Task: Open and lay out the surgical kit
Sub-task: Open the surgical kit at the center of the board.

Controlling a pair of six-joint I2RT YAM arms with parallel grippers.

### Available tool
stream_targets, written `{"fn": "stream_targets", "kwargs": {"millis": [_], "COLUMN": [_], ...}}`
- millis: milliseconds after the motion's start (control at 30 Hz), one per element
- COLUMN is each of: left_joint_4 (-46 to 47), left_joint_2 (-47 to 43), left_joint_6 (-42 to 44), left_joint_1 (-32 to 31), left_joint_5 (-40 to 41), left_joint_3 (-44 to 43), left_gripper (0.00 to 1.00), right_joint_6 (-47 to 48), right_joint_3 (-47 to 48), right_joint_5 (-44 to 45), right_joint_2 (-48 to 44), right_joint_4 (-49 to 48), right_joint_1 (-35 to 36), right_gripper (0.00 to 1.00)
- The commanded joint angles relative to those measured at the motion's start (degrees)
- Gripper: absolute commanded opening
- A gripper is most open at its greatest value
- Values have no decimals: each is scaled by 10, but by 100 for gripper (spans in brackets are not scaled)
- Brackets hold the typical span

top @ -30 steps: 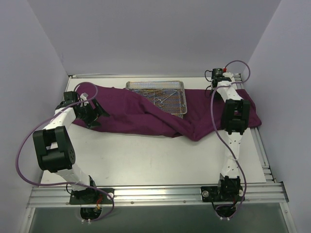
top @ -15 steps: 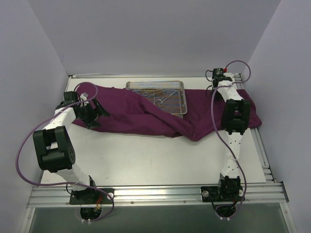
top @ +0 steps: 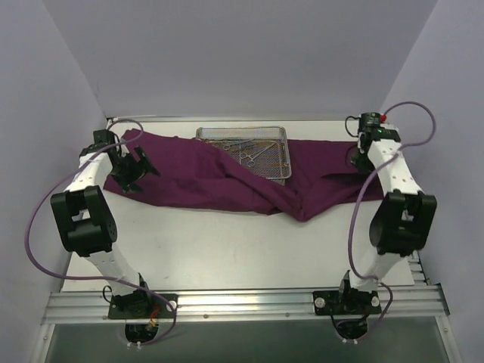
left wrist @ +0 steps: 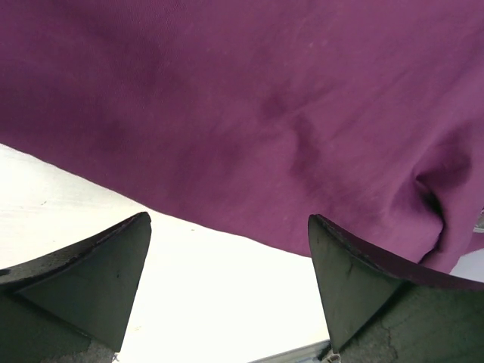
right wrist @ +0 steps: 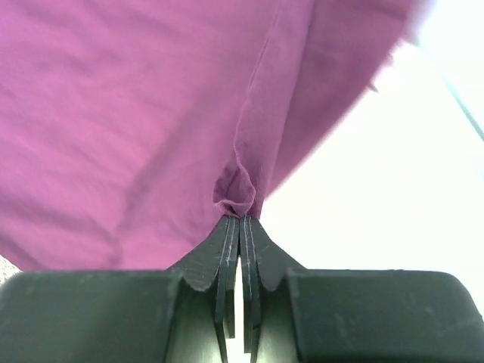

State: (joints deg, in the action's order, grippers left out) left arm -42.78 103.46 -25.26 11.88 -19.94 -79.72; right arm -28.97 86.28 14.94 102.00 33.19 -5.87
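Your purple cloth wrap [top: 227, 178] lies spread over the far half of the table [top: 227, 242]. Its long axis runs left to right, and a pointed fold reaches toward you near the middle. The wire-mesh tray [top: 286, 151] sits at the cloth's far edge, long side parallel to it, and holds ring-handled instruments [top: 249, 155] too small to count. Your left gripper [left wrist: 227, 227] hangs with fingers spread wide over the cloth's left hem, holding nothing. Your right gripper [right wrist: 240, 219] is pressed together on a bunched pinch of cloth at the right end, a grip only its wrist view shows.
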Motion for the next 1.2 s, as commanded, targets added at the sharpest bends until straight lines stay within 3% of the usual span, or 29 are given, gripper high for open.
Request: {"fn": "stream_targets", "kwargs": {"millis": [0,133,200,367,433,467,500,567,633,700,800,967,1167], "left_joint_4": [-26,14,4,-20,-18,-15,-13,-3,3,7,14,17,5], "left_joint_2": [23,47,50,48,49,47,46,38,24,10,-14,-55,-86], "left_joint_6": [-3,-15,-6,-2,-8,-8,-8,-5,5,14,14,2,6], "left_joint_1": [7,9,6,5,6,6,5,5,-4,-13,-28,-34,-42], "left_joint_5": [-40,-109,-105,-89,-97,-99,-104,-115,-122,-121,-122,-112,-103], "left_joint_3": [3,5,-12,-24,-21,-21,-20,-22,-24,-22,-9,12,30], "left_gripper": [94,94,94,94,94,94,94,94,94,100,94,94,93], "right_joint_6": [-47,-92,-100,-94,-78,-49,-38,0,19,33,44,58,73], "right_joint_3": [-72,-191,-256,-321,-317,-310,-285,-256,-207,-171,-119,-46,26], "right_joint_5": [29,22,7,-10,-36,-43,-47,-74,-89,-101,-147,-217,-278], "right_joint_2": [-117,-251,-323,-356,-338,-333,-324,-315,-301,-269,-228,-133,-33], "right_joint_4": [99,186,201,248,238,228,212,187,159,131,62,-44,-121], "right_joint_1": [-39,-121,-169,-239,-240,-240,-239,-229,-188,-143,-44,136,241], "right_gripper": [0,0,0,0,15,25,40,56,69,72,72,70,71]}}
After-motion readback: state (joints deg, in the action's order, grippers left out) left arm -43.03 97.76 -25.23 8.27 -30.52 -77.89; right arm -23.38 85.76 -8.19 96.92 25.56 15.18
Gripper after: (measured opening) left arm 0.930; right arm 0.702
